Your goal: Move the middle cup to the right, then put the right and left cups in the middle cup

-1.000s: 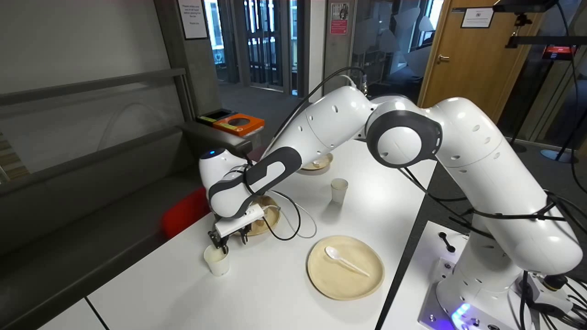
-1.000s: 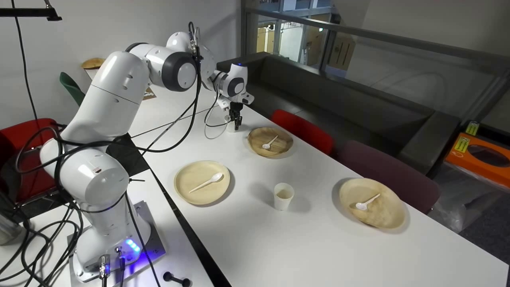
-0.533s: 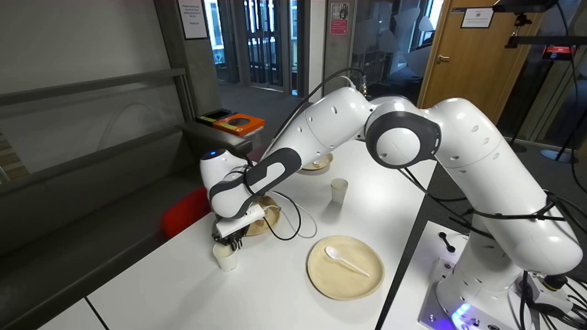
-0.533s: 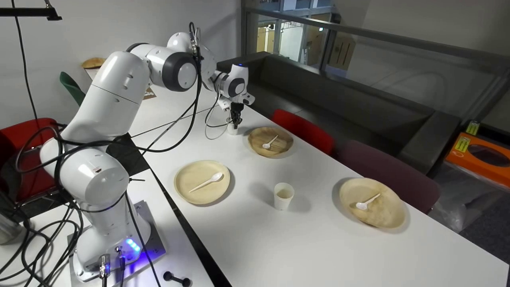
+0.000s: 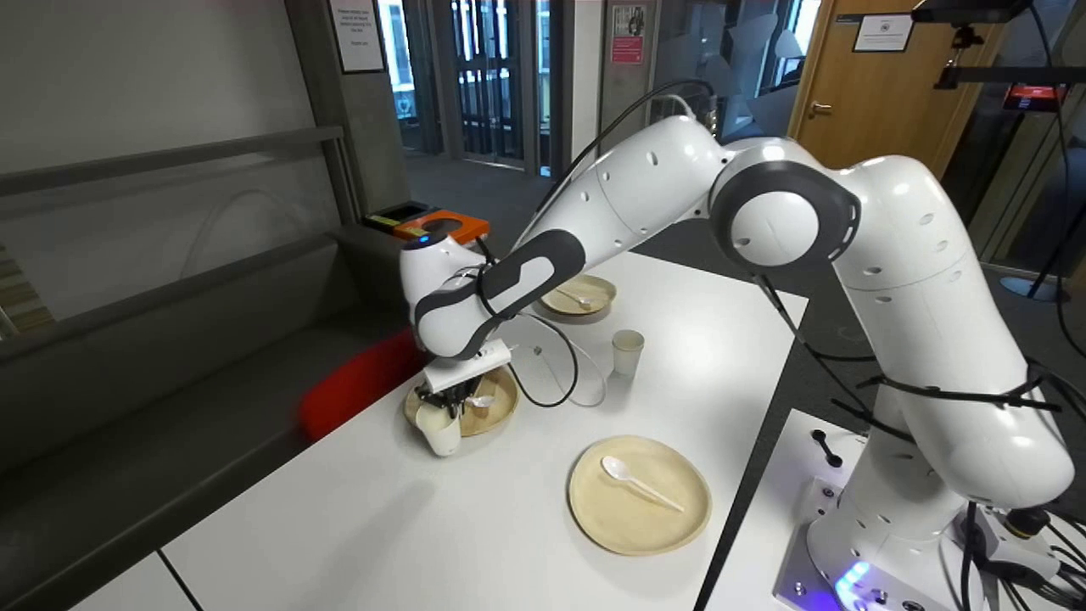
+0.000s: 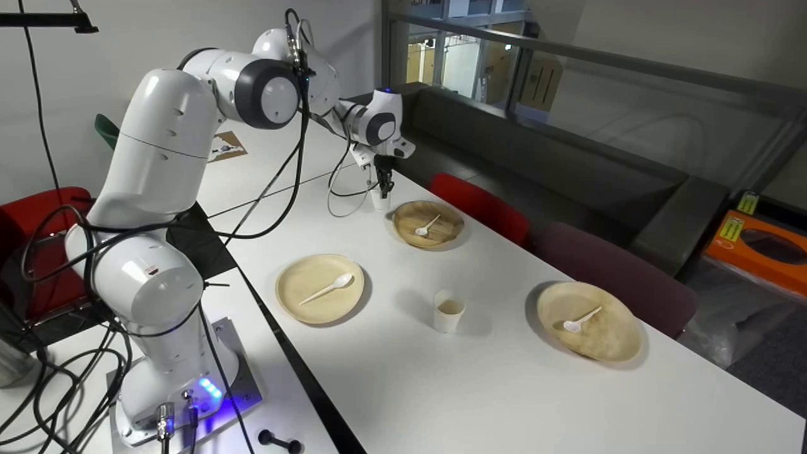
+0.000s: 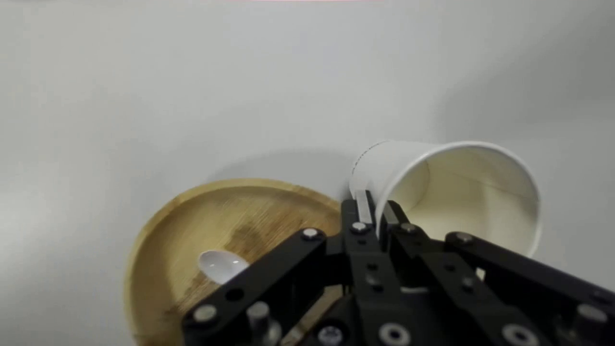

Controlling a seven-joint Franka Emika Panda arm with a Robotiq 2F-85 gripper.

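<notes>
My gripper (image 7: 378,206) is shut on the rim wall of the left cup (image 7: 390,161), one finger inside it and one outside. This white cup is tilted, its mouth facing the wrist camera. In an exterior view the same cup (image 5: 440,434) hangs off the table beside the wooden plate, apart from its shadow; my gripper (image 5: 454,411) is above it. A second white cup (image 6: 446,320) stands upright to the right in both exterior views. Whether that is the right or middle cup, or one inside the other, I cannot tell.
A brown plate (image 7: 192,204) with a white spoon (image 7: 218,265) lies close beside the held cup. Another plate (image 5: 640,536) with a spoon is nearer the robot base, and a third (image 6: 615,331) at the far end. A red chair (image 5: 361,386) stands by the table edge.
The jaws have come together on the cup's wall. The left cup has risen off the table, tilted and shifted towards the brown plate. The standing cup has stayed put.
</notes>
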